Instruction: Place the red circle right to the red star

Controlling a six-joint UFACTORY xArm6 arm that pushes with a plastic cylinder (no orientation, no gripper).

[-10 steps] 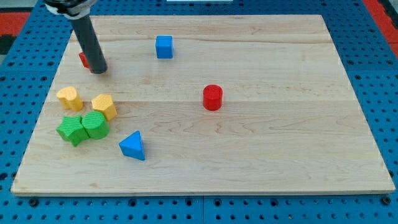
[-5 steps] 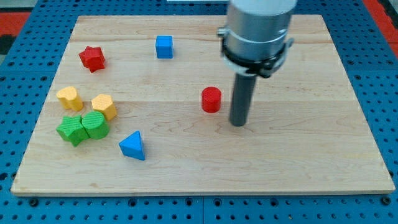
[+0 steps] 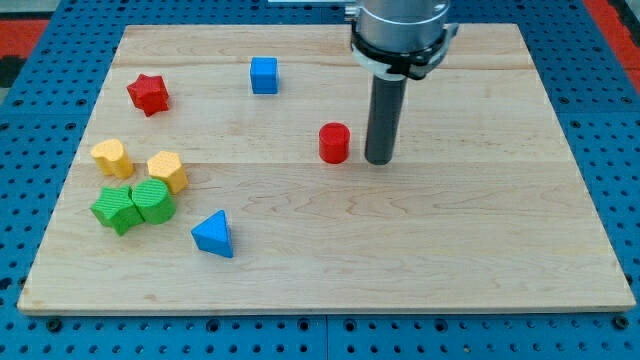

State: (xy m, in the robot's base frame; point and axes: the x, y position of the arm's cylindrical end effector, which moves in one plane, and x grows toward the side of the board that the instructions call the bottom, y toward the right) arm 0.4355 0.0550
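A pale wooden board (image 3: 450,250) lies on a blue pegboard surface (image 3: 620,130), seen from above and slightly in front. A dark straight rod hangs from a grey metal cylinder (image 3: 400,30) at the view's top, and my tip (image 3: 377,160) rests on the board just to the view's right of the small red cylinder block, the red circle (image 3: 335,143), near it with a narrow strip of wood showing between them. The arm carries no claw, only this rod, so nothing is held. The red circle stands upright near the middle of the board. The red star-shaped block (image 3: 148,94) sits well apart from it, toward the view's upper left. A blue cube (image 3: 264,75) stands near the view's top, between the star and the rod. At the view's left, two yellow blocks (image 3: 111,158) (image 3: 167,171) sit side by side, and just below them two green blocks (image 3: 115,208) (image 3: 152,200) touch each other. A blue triangular block (image 3: 213,234) lies to the view's lower right of the green pair.
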